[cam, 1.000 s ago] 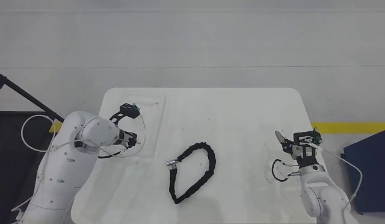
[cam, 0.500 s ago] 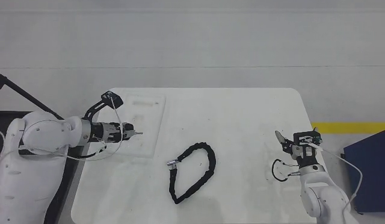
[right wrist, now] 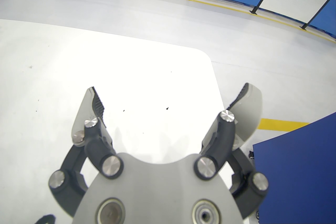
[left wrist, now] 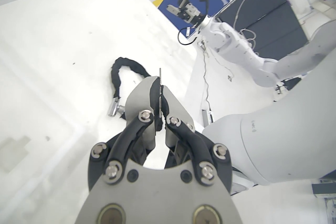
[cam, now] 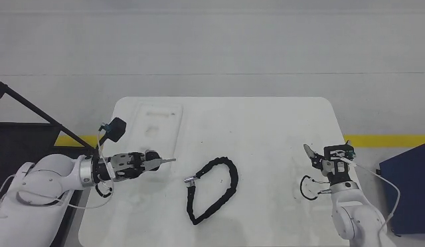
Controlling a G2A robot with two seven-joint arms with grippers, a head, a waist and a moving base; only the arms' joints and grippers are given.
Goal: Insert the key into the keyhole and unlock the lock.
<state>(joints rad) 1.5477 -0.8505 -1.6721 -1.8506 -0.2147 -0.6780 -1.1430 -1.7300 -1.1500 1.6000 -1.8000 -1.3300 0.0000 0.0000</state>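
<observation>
Pinching key (left wrist: 159, 97), left jaws near lock (cam: 234, 179), right jaws spread apart.

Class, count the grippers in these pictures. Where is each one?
2. The left gripper is at the table's left side, shut on the key; the right gripper is open at the table's right edge.

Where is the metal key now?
In the top view, the silver metal key is clamped in the left gripper over the left side of the white table, its tip near the black fabric-covered chain lock.
</observation>
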